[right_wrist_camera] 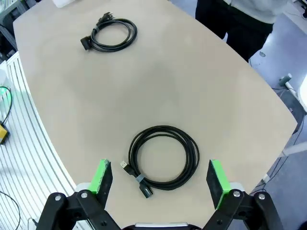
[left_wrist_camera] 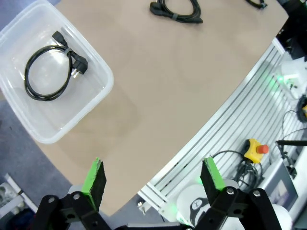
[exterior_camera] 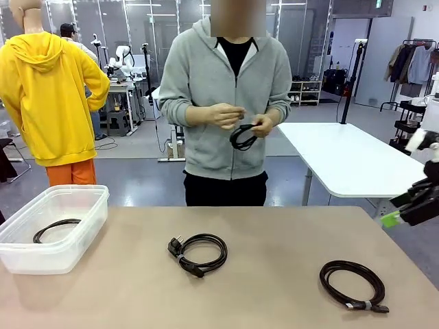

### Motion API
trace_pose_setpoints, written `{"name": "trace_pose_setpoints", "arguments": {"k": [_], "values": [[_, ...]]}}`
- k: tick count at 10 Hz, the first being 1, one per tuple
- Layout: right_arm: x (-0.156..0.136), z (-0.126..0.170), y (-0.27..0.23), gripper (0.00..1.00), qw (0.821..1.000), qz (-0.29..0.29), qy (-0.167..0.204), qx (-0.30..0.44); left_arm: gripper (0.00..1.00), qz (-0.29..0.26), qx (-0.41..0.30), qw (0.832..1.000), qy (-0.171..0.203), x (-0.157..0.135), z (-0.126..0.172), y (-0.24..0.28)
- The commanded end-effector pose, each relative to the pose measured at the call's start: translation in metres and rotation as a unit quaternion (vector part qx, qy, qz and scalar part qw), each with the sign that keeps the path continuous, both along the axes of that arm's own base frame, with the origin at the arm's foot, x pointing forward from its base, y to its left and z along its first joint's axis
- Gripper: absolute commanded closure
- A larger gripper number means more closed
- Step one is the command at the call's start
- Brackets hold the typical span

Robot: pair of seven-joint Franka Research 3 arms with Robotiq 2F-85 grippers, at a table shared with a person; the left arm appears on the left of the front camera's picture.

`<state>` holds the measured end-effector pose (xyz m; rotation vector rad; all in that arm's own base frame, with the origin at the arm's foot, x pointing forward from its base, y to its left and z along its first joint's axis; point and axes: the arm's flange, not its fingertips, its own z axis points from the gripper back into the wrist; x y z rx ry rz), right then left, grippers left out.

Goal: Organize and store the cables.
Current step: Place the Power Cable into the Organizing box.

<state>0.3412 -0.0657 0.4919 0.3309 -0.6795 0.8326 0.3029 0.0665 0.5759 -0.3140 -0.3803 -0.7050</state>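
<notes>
Right claw (right_wrist_camera: 160, 178): mine, jaws spread wide, nothing held; hovers right above tied cable (right_wrist_camera: 163, 158), no contact, green pads (right_wrist_camera: 103, 175) either side of coil as I look down.
Left claw (left_wrist_camera: 154, 182): mine too, jaws wide, empty; over near left edge of table (left_wrist_camera: 158, 86), bin (left_wrist_camera: 103, 93) just beyond, further left.
Tied cable: near right on table, flat round coil, thin black cord, small grey tie next to a metal-tipped plug.
Plug cable (exterior_camera: 199, 253): table middle, well apart from tied cable; coil with chunky black plugs, bound on one side.
Binned cable (left_wrist_camera: 50, 72): flat on bin floor, stored already.
Held cable (exterior_camera: 243, 136): far side, small coil in person's hands (exterior_camera: 226, 115).
Risk, grip: cord lies low and flat, so my pads could scrape table or catch only one strand; then coil would drag or sag open.
Risk, carry: bin is across the table; I guess a loose loop could snag plug cable on the way.
Risk, slip: jacket looks smooth, thin cord may slide between pads.
Materials: bin is translucent plastic, thin walls, rounded corners; table matte beige, smooth; cords rubbery, slightly glossy, springy I'd judge.
</notes>
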Motion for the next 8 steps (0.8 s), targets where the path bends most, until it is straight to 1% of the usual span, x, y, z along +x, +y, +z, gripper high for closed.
{"name": "trace_pose_setpoints", "arguments": {"k": [1,5,6,7,8], "values": [[0.008,0.0,0.024,0.0,1.0,0.019,0.009,-0.02,0.0,0.0,0.002,1.0,0.001,0.0,0.0,0.0],[0.008,0.0,0.024,0.0,1.0,0.019,0.009,-0.02,0.0,0.0,0.0,1.0,0.0,0.0,0.0,0.0],[0.008,0.0,0.024,0.0,1.0,0.019,0.009,-0.02,0.0,-0.015,0.018,1.0,-0.016,0.019,-0.005,-0.033],[0.008,0.0,0.024,0.0,1.0,0.019,0.009,-0.02,0.0,-0.048,-0.015,0.999,-0.01,0.035,-0.013,-0.064],[0.008,0.0,0.024,0.0,1.0,0.019,0.009,-0.02,0.0,-0.057,-0.016,0.998,0.005,0.046,-0.024,-0.096]]}}
